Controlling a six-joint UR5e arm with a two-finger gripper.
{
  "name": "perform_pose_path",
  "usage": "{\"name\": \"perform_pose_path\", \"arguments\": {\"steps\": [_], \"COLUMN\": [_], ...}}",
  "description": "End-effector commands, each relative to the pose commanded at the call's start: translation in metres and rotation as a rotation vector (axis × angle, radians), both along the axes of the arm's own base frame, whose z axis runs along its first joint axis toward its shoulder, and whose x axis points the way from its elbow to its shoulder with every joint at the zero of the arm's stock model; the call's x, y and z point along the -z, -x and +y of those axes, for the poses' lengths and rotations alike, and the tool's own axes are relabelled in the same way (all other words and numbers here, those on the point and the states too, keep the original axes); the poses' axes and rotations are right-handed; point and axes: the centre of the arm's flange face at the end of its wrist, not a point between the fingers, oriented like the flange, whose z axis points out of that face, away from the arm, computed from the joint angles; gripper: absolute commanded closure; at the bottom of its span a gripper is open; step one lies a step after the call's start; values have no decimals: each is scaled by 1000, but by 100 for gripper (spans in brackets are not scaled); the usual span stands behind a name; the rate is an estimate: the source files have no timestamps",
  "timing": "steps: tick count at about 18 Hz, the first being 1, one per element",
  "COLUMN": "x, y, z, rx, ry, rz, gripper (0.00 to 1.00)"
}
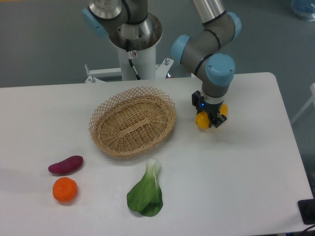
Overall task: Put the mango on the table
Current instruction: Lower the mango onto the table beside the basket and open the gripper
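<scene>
The mango (pixel 202 119) is yellow and held in my gripper (pixel 210 119), to the right of the wicker basket. Its ends show on either side of the black fingers, one at the lower left and one at the upper right (pixel 224 108). The gripper is shut on it and hangs low over the white table (pixel 236 167). I cannot tell whether the mango touches the tabletop. Much of the fruit is hidden by the fingers.
An oval woven wicker basket (pixel 133 120) stands left of the gripper. A purple sweet potato (pixel 65 164) and an orange tangerine (pixel 65 190) lie at the front left. A green leafy vegetable (pixel 146 191) lies at the front middle. The robot base (pixel 134 44) stands behind the basket.
</scene>
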Motion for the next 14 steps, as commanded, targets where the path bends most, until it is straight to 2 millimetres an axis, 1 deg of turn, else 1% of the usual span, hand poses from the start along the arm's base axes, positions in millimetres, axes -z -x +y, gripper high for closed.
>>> {"name": "perform_pose_path", "arguments": {"steps": [3,6,9,12,14], "x": [-4,-15,-32,-39,-48], "y": [5,15,29,43,54], "z": [0,3,8,7,11], "rx": [-5,-9,-29,-67,-84], "ry": [-5,-17,-29,-39,-56], "rz": [11,31,61,79,93], "gripper": [0,0,0,0,0]}}
